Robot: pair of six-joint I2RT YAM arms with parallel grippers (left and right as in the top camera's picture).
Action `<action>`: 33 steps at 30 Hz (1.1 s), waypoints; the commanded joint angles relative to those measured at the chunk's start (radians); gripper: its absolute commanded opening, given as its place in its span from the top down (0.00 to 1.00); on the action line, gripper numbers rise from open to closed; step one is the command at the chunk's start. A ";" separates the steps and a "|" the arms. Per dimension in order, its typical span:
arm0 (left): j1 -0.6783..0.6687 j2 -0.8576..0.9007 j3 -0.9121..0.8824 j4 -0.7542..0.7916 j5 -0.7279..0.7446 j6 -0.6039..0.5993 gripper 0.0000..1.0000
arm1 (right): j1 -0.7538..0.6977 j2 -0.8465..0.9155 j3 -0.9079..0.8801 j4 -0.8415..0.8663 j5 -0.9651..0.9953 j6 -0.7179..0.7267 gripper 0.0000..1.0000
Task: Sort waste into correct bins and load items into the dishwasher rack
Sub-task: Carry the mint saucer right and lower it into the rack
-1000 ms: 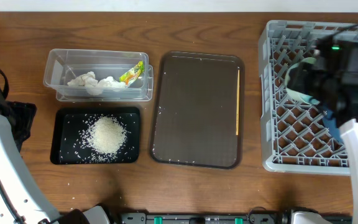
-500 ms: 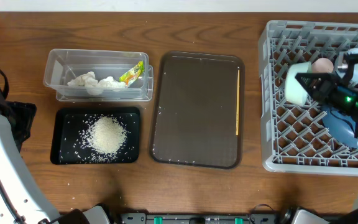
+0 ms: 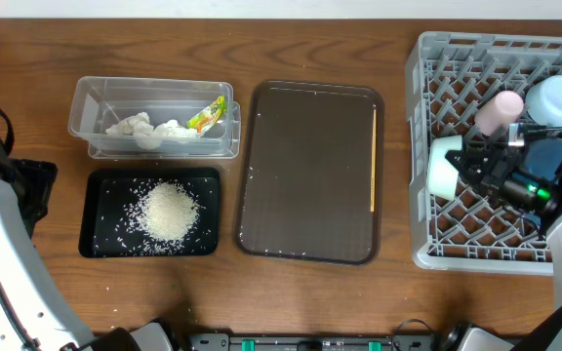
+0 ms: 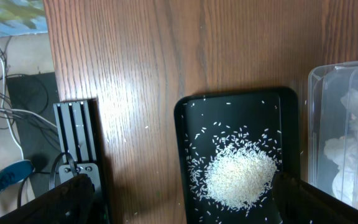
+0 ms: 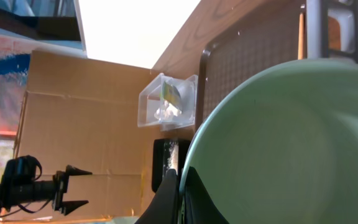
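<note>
Now right tool (image 3: 468, 168) clamped on dish (image 3: 443, 168) rim, dish on edge ahead of tool, rack (image 3: 427, 117) wall just beneath. Risk: thin rim grip slips, or early release tips dish outward onto counter (image 3: 398, 292). Cup (image 3: 499, 109) beside tool, knockable.

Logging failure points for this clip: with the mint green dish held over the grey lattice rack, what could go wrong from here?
1. The right gripper pinches the round mint green dish by its rim, close to the left wall of the grey lattice rack. Released there, it may tip out or land askew.
2. The pink cup and dark blue bowl sit close by and could get knocked.
</note>
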 commanded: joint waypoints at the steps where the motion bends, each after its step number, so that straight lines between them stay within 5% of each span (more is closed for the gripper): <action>1: 0.003 0.002 0.002 -0.003 -0.008 -0.016 0.06 | -0.009 0.003 -0.033 0.001 -0.026 -0.006 0.98; 33: 0.003 0.002 0.002 -0.003 -0.008 -0.016 0.06 | -0.051 0.043 -0.037 0.274 0.050 0.027 0.99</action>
